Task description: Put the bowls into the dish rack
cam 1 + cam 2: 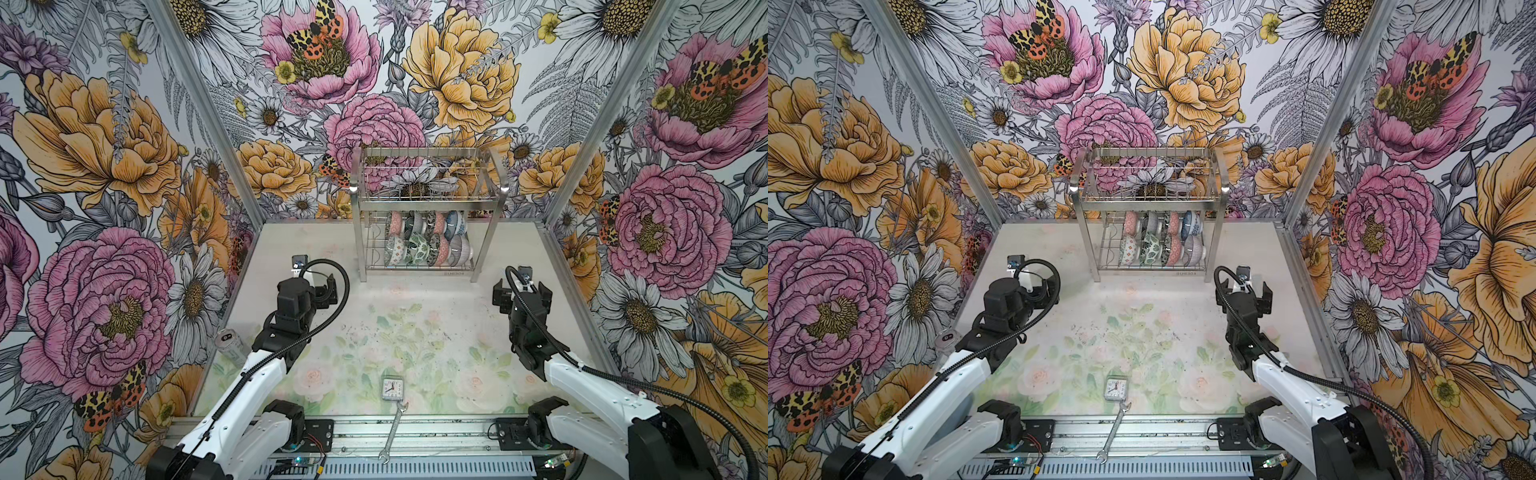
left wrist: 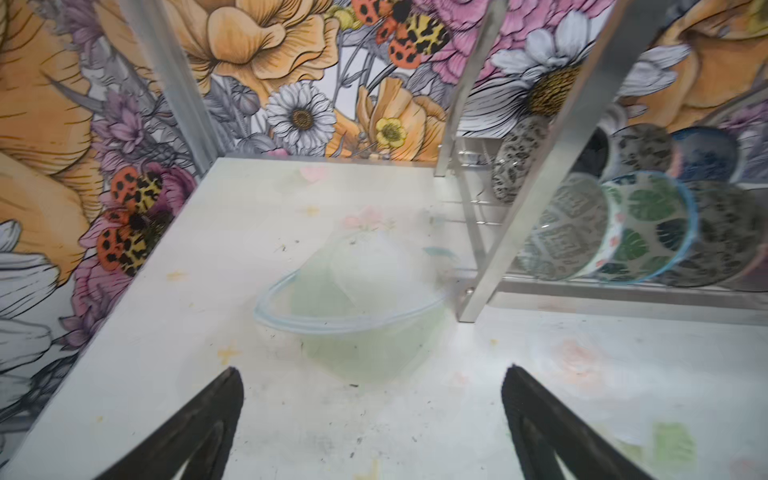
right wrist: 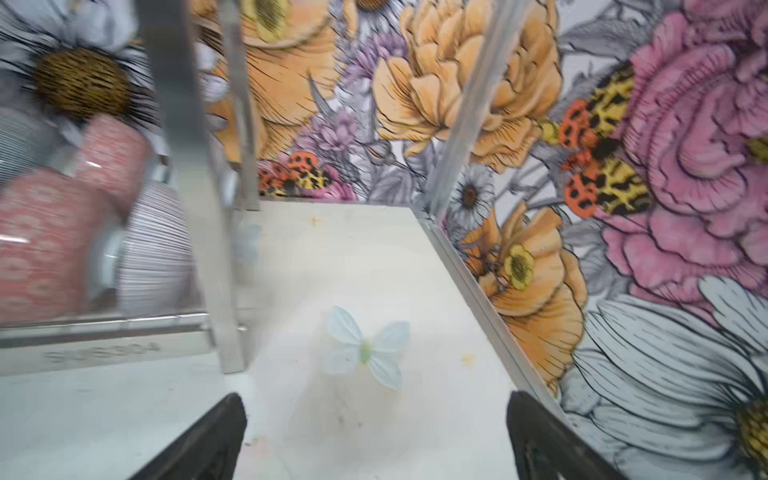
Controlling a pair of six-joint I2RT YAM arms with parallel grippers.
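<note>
Both spread and empty: left claw (image 2: 372, 370) and right claw (image 3: 376, 395), near the dish rack (image 1: 419, 203), bowls (image 1: 428, 246) on its lower tier.

Counter (image 1: 415, 332): pale surface printed with faded green leaves and pink roses, flecked with dark specks. Alarm clock (image 1: 392, 388): small, square, white-faced, lying face up near the counter's front edge, seen in both top views. Wrench (image 1: 394, 432): silver and open-ended, lying at a slant. Its upper end is just beside the clock's lower corner and its lower end is over the metal rail (image 1: 449, 434) at the front. Can (image 1: 230, 343): silver, tilted, at the counter's left edge. Walls (image 1: 104, 166): floral paper with pink and orange blooms, daisies and spotted moths. Butterfly figure (image 3: 365, 347): pale blue, on the counter.
</note>
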